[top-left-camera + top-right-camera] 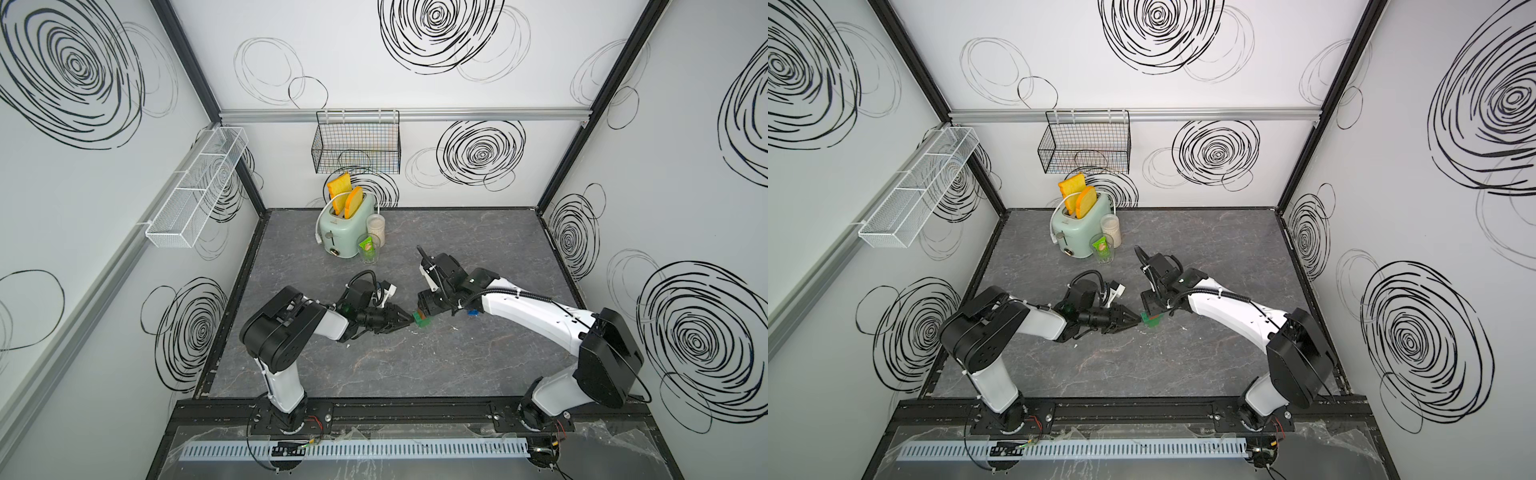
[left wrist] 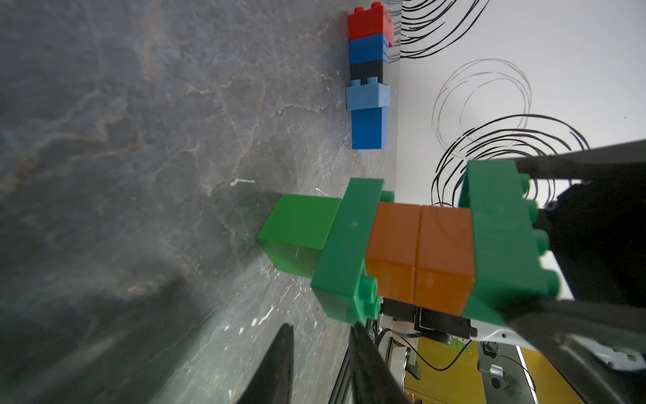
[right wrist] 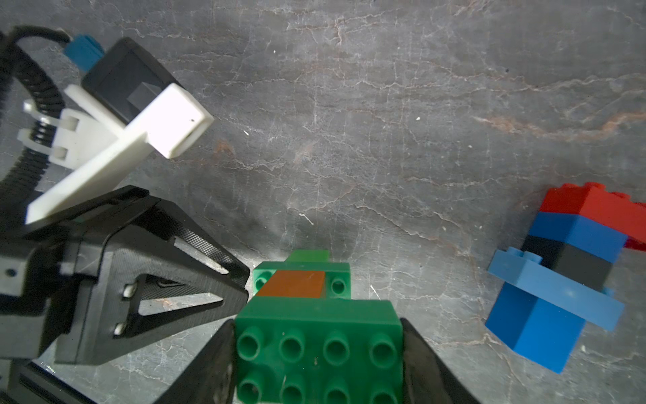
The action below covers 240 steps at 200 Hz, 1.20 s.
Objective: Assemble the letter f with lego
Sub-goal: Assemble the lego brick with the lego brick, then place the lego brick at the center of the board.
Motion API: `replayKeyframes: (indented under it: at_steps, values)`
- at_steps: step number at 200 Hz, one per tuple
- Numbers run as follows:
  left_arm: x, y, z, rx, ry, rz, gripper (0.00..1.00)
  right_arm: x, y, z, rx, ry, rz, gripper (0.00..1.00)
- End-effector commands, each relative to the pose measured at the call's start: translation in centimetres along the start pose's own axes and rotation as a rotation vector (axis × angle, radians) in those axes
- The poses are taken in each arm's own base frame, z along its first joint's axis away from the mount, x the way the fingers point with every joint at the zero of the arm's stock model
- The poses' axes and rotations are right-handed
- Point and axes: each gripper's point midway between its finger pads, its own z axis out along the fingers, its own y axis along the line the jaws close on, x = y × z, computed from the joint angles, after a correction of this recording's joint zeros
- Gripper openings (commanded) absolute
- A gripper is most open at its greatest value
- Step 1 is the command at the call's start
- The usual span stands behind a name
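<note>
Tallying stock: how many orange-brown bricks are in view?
2, stacked together: the lower orange-brown brick and the upper orange-brown brick, just under the green brick the right gripper holds. Others may be hidden.

White swirl-patterned walls [image 1: 357, 54], grey marbled tabletop [image 1: 415, 370]

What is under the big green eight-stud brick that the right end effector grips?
Under the big green eight-stud brick: two stacked orange-brown bricks, then a green oblong brick, then a small green brick on the grey marbled table. Their joining studs are covered.
</note>
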Motion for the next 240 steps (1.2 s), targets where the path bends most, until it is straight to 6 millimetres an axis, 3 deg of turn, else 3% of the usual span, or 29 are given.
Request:
replayKeyframes:
  at_steps: [1, 19, 35, 87, 131, 171, 199, 221, 240]
  values:
    - [-0.6, -0.3, -0.2, 0.004, -0.023, 0.021, 0.32, 7.0, -3.1, 2.5, 0.136, 0.263, -0.03, 0.55]
    - [-1.2, -0.5, -0.7, -0.003, -0.039, 0.034, 0.35, 6.4, -3.1, 2.2, 0.137, 0.253, -0.026, 0.55]
    - [-1.8, -0.6, -1.5, -0.03, -0.063, 0.056, 0.44, 5.6, -3.1, 1.8, 0.137, 0.234, -0.024, 0.55]
    - [-3.5, -0.5, -5.1, -0.199, -0.146, 0.142, 0.99, 1.9, -2.9, 0.6, 0.109, 0.163, 0.004, 0.55]
    - [-4.0, -1.2, -6.7, -0.35, -0.199, 0.347, 0.98, -2.1, -2.5, -1.7, 0.029, 0.111, 0.048, 0.55]
    - [-3.8, -7.3, -8.6, -0.3, -0.403, 0.788, 0.98, -3.0, -1.5, -4.2, -0.095, 0.122, 0.077, 0.55]
    - [-2.6, -9.2, -7.8, -0.312, -0.342, 1.042, 1.0, -3.1, 0.2, -5.9, -0.196, 0.129, 0.065, 0.55]
    - [-2.0, -10.2, -7.3, -0.287, -0.321, 1.139, 0.92, -3.4, 1.1, -7.2, -0.252, 0.12, 0.048, 0.56]
    - [-1.6, -9.9, -6.3, -0.304, -0.269, 1.172, 0.83, -3.5, 1.8, -8.3, -0.295, 0.119, 0.035, 0.56]
